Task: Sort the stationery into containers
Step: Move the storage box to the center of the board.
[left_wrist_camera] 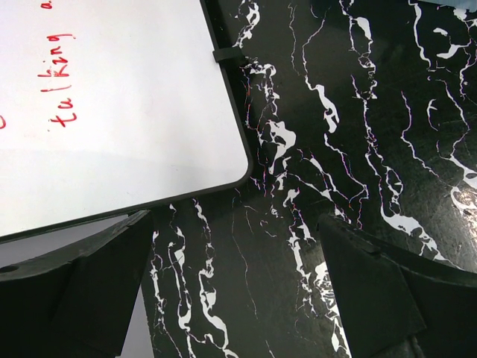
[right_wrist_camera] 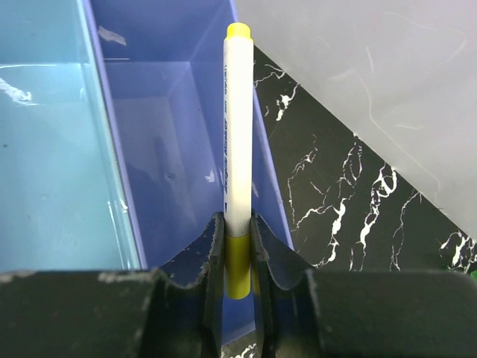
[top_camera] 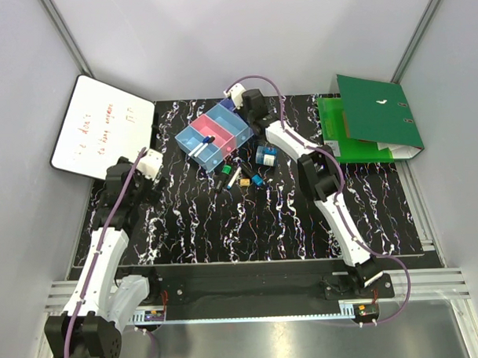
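My right gripper (right_wrist_camera: 237, 224) is shut on a white marker with yellow ends (right_wrist_camera: 237, 127), gripping it at its lower yellow end. The marker stands over the purple bin (right_wrist_camera: 179, 149) at the far end of the joined containers (top_camera: 239, 136); in the top view that gripper (top_camera: 243, 110) is at the bins' far corner. A white marker with a blue cap (top_camera: 200, 145) lies in the light-blue bin. A blue roll (top_camera: 266, 154), a green marker (top_camera: 225, 170) and a small blue piece (top_camera: 257, 181) lie on the mat just in front of the bins. My left gripper (left_wrist_camera: 238, 276) is open and empty.
A whiteboard with red writing (left_wrist_camera: 112, 112) lies at the far left, its corner just ahead of my left gripper (top_camera: 144, 168). A large green binder (top_camera: 374, 119) lies at the far right. The black marbled mat (top_camera: 225, 227) covers the table.
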Tool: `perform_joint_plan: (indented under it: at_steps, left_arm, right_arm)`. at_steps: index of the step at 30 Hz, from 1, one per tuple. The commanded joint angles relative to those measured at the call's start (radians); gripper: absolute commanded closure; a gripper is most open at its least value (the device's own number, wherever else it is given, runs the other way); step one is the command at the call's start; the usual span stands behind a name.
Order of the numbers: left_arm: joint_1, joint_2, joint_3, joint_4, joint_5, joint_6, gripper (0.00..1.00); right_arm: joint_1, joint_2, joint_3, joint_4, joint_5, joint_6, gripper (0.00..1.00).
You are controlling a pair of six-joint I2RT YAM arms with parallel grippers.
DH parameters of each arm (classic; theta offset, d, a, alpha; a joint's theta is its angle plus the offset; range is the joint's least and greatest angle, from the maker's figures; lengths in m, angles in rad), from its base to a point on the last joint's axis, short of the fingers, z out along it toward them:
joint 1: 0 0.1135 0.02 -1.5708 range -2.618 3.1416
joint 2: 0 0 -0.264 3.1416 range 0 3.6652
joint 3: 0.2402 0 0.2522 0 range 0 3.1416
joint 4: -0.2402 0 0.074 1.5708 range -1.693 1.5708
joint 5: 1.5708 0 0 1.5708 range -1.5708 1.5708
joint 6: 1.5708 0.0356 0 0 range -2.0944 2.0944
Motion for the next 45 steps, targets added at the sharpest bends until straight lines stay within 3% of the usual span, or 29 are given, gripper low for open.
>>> perform_joint_plan:
  at_steps: [1,11,45]
  left_arm:
    - [-0.005,0.000,-0.006,0.063,-0.002,0.011,0.01]
    - [-0.005,-0.001,-0.010,0.069,-0.004,0.012,0.01]
    - [-0.005,-0.003,0.023,0.062,0.002,0.007,0.01]
  right_arm:
    - [0.014,-0.079,-0.050,-0.003,-0.010,-0.006,0.89]
    - [0.016,-0.133,-0.125,-0.005,0.004,-0.012,0.68]
    - [0.029,-0.473,-0.567,-0.064,-0.036,0.053,0.67]
